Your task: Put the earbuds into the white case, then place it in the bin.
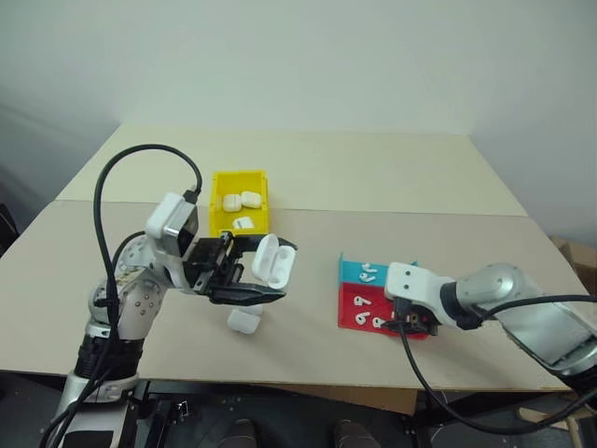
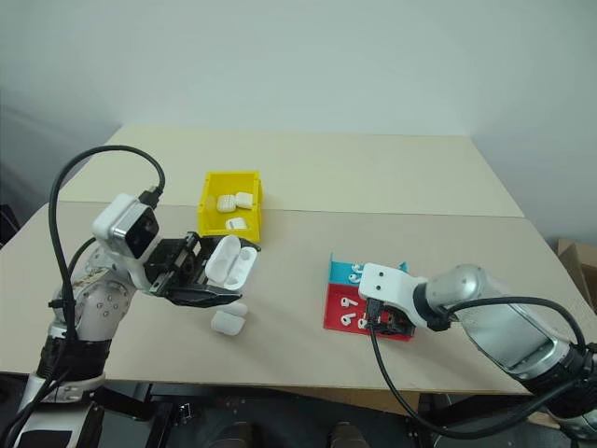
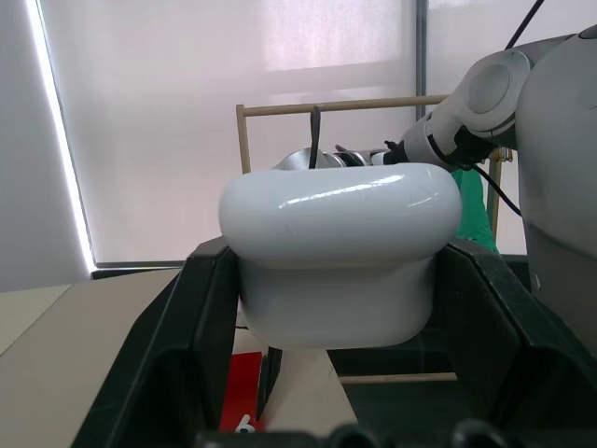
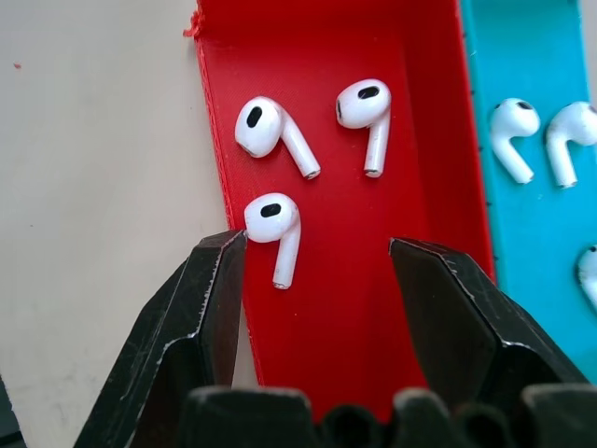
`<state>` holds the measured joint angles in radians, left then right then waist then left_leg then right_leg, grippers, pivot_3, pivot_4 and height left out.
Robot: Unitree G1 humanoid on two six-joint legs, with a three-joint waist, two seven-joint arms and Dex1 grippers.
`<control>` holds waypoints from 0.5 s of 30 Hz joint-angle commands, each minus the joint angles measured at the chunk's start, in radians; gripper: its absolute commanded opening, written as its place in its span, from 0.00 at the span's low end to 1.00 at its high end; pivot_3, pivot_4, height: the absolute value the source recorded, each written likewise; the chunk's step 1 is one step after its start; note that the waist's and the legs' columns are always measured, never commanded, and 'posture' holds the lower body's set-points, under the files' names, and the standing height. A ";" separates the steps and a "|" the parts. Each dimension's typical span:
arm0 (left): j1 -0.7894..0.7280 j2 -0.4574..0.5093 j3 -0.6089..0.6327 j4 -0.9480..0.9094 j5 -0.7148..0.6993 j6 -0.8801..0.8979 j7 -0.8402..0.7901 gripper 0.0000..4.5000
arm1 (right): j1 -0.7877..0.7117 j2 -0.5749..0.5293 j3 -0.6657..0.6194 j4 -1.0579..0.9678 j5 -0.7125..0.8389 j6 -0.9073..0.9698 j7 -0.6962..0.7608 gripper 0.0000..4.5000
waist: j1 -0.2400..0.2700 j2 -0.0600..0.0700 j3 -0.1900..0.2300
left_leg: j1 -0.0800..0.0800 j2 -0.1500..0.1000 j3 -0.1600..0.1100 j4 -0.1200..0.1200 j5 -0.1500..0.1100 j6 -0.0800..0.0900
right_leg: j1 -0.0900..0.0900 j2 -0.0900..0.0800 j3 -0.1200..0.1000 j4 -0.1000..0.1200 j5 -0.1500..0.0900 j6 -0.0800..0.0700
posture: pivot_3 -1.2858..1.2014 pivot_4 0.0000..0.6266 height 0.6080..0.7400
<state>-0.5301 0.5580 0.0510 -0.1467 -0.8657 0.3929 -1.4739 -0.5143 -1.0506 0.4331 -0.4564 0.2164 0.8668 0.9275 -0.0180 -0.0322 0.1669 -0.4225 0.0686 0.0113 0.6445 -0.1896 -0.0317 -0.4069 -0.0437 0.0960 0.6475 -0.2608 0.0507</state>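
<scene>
A: Nearest the front edge of the table, the right gripper (image 4: 312, 280) hangs over the red tray (image 4: 410, 140) with its jaws parted and empty, an earbud (image 4: 275, 224) just beside one finger.

B: I'd centre the jaws on that earbud before closing; right now it sits off to one side.

A: The left gripper (image 1: 244, 280) is clenched on the open white case (image 1: 272, 259), held above the table. A second case (image 1: 244, 321) lies below it.

B: Farther back, the yellow bin (image 1: 224, 201) already holds three cases.

A: The right wrist view separates three earbuds in the red tray and more in the blue tray (image 4: 532, 215); the head views show them as specks. The left wrist view shows the fingers flanking the case.
</scene>
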 commanded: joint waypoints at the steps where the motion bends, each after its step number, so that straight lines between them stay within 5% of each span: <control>1: 0.008 0.002 0.023 -0.044 -0.008 -0.011 0.006 0.63 | -0.021 0.016 0.010 0.006 -0.034 -0.018 0.023 0.65 | 0.000 0.000 0.000 | 0.000 0.000 0.000 0.000 0.000 0.000 | 0.000 0.000 0.000 0.000 0.000 0.000 | 0.52 0.24 1.00; 8: 0.021 0.005 0.031 -0.057 -0.009 -0.008 0.020 0.63 | -0.018 0.046 0.020 0.024 -0.067 -0.016 0.044 0.65 | 0.001 0.000 0.000 | 0.000 0.000 0.000 0.000 0.000 0.000 | 0.000 0.000 0.000 0.000 0.000 0.000 | 0.52 0.24 1.00; 11: 0.024 0.006 0.031 -0.061 -0.009 -0.007 0.023 0.63 | -0.014 0.053 0.018 0.028 -0.075 -0.014 0.047 0.52 | 0.001 0.000 0.000 | 0.000 0.000 0.000 0.000 0.000 0.000 | 0.000 0.000 0.000 0.000 0.000 0.000 | 0.52 0.24 1.00; 15: 0.026 0.007 0.031 -0.066 -0.010 -0.005 0.027 0.63 | -0.006 0.054 0.010 0.017 -0.077 -0.008 0.053 0.20 | 0.000 0.000 0.000 | 0.000 0.000 0.000 0.000 0.000 0.000 | 0.000 0.000 0.000 0.000 0.000 0.000 | 0.52 0.24 1.00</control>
<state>-0.5034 0.5582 0.0597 -0.1815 -0.8658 0.3930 -1.4516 -0.5173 -0.9981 0.4632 -0.4202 0.1526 0.8624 0.9789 -0.0176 -0.0322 0.1669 -0.4224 0.0687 0.0112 0.6446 -0.1896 -0.0317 -0.4068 -0.0436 0.0959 0.6476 -0.2609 0.0508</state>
